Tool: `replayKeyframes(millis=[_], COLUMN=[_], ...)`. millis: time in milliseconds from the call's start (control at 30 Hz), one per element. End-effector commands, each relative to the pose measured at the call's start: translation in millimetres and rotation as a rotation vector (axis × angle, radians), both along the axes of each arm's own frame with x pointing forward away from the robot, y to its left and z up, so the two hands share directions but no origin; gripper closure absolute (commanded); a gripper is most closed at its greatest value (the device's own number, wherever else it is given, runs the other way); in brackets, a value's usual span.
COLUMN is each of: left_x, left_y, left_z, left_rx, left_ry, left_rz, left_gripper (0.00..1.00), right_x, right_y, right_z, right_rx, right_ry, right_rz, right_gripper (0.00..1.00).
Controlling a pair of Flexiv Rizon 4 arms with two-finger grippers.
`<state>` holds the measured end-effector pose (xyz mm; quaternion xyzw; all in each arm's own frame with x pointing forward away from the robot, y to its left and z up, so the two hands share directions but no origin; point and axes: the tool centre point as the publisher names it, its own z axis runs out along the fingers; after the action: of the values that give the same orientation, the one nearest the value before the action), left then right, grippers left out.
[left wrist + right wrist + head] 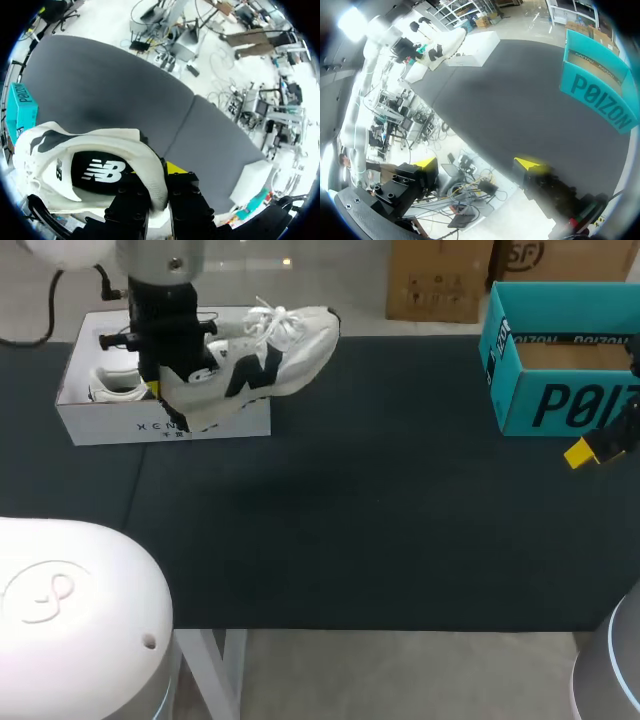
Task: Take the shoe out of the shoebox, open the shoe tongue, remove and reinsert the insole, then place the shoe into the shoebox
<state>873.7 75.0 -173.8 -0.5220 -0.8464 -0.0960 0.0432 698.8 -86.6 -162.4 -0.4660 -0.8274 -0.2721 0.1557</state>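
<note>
You see the white shoe [283, 348] held above the white shoebox [110, 426] at the far left, toe pointing right. The left gripper [159, 181] is clamped on its heel collar. A second white shoe [116, 386] lies inside that shoebox. On the dark table [350, 520], far right, stands an open teal box [560, 408]. Just beside its near wall, the right gripper [477, 163] hangs with jaws spread apart, gripping nothing.
</note>
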Motion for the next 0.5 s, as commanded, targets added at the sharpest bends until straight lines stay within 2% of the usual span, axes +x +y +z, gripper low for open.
replayKeyframes(millis=[33, 500], left_x=[7.2, 7.2], left_y=[45.1, 45.1], left_z=[6.1, 6.1], left_rx=[-0.078, -0.078], left_ry=[-0.136, -0.136], left_rz=[0.042, 0.042], left_gripper=[1.0, 1.0], right_x=[0.2, 0.2], right_y=[0.0, 0.0], right_z=[-0.4, -0.4], right_rx=[-0.002, -0.002], right_ry=[0.001, 0.001], right_rz=[-0.001, -0.001], right_gripper=[0.0, 0.0])
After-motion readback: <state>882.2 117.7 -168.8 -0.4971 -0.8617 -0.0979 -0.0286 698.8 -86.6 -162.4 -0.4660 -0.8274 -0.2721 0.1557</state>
